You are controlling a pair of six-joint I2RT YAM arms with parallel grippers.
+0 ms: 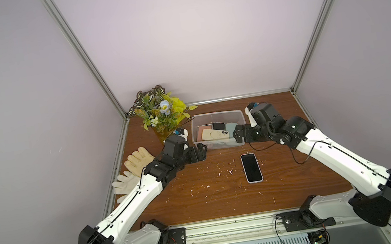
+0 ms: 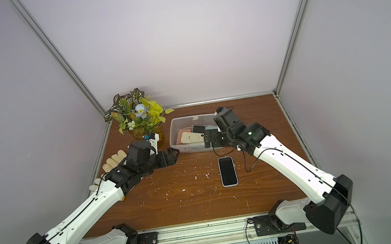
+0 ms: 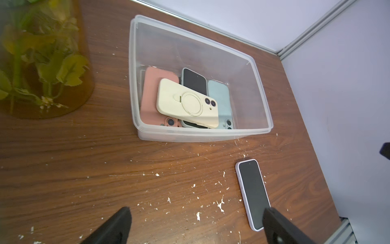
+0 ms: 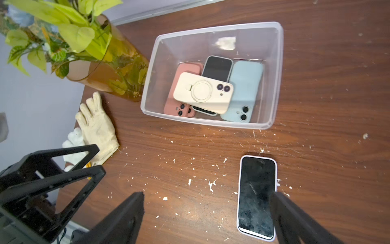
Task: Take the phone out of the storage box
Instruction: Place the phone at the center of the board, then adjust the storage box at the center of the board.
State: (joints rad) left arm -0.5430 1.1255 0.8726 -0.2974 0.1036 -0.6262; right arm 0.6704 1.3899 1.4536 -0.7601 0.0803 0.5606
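Scuffed wooden table (image 1: 201, 200), pale lilac walls behind. A lilac-cased phone (image 1: 251, 167) lies screen-up on the bare wood just in front of the storage box (image 1: 217, 113), its long axis running front to back. Four other phones lie inside the box. The right gripper (image 1: 238, 135) hangs spread and empty at the box's near right corner. The left gripper (image 1: 202, 151) gapes empty by the near left corner.

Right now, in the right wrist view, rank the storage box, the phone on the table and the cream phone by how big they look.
1. storage box
2. phone on the table
3. cream phone
The phone on the table lies nearer the camera, so two and three are unsure.
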